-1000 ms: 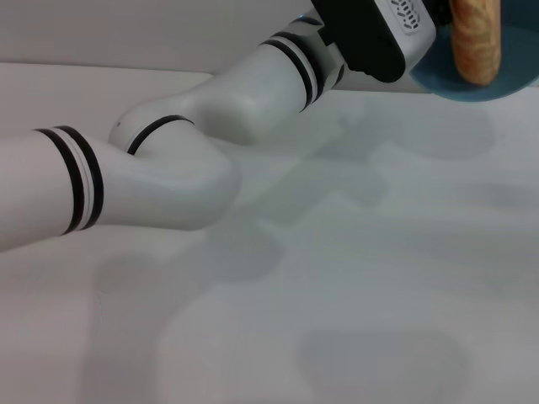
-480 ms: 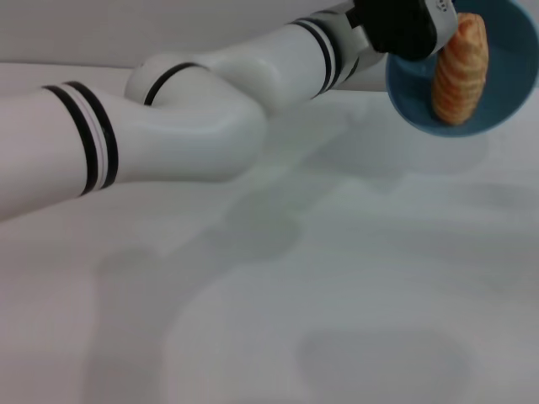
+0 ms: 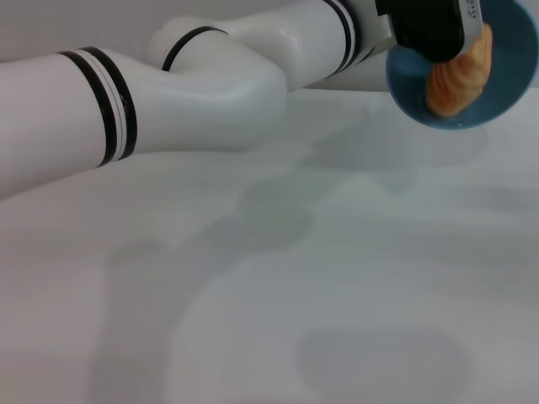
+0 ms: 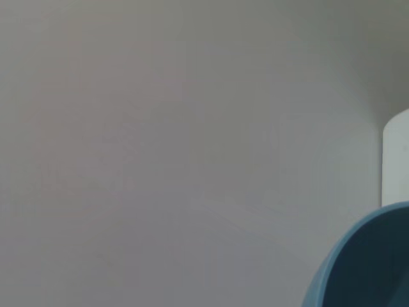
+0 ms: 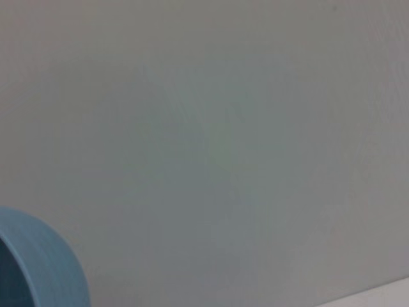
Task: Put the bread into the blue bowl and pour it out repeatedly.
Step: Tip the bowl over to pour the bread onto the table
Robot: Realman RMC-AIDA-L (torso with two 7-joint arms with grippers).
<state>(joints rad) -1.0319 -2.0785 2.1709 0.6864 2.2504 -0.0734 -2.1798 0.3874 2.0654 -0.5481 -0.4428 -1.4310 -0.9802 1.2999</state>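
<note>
**Head view: left arm reaching to the blue bowl with the bread lying in it**

Head view first, going left to right: the left arm [image 3: 185,93] is stretching across the pale worktop [image 3: 337,286] from the near left toward the far right corner. Its black wrist block is covering the left pincer [image 3: 429,29] at the near rim of the blue bowl [image 3: 505,93], but that pincer is shut, pinching the rim. The bowl's mouth is facing the camera, which suggests it is being tipped, probably to set up a pour. The bread [image 3: 459,80] is lying inside the bowl against its wall, partly hidden by the wrist block.

The left wrist view is showing a blue rim edge [image 4: 358,262] and a white object at the right edge, against a grey surface. The right wrist view is also catching a blue rim edge [image 5: 45,262]; the right pincer itself is nowhere in sight, and whether that arm is idle cannot be judged.
</note>
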